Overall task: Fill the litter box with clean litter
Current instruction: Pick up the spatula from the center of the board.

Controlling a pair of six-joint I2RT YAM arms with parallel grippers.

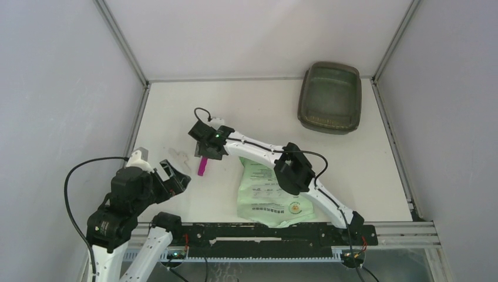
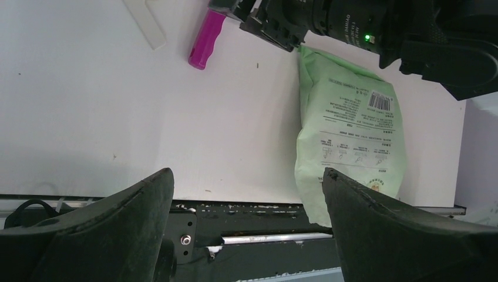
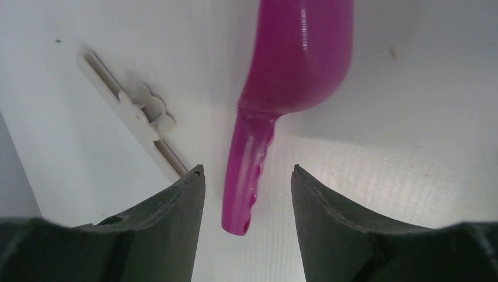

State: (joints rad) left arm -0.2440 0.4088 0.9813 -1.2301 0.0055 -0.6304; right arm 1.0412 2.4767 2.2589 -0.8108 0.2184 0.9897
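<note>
**Poised astride the scoop handle**

Keeps the left pincer (image 1: 172, 178) spread wide over the near-left desk (image 1: 246, 106), gripping nothing. Sets the right pincer (image 3: 246, 173) apart on either side of the scoop (image 3: 293, 64), touching neither flank of its ribbed handle, with a white clip (image 3: 135, 114) just beside. Judges the scoop stiff, light and slick, so best clamped on the ribs. Finds the bag (image 1: 267, 194) flat, soft and apt to slump. Sees no litter, presumably loose and spill-prone. Finds the box (image 1: 330, 97) far right at the back, well apart.
</note>
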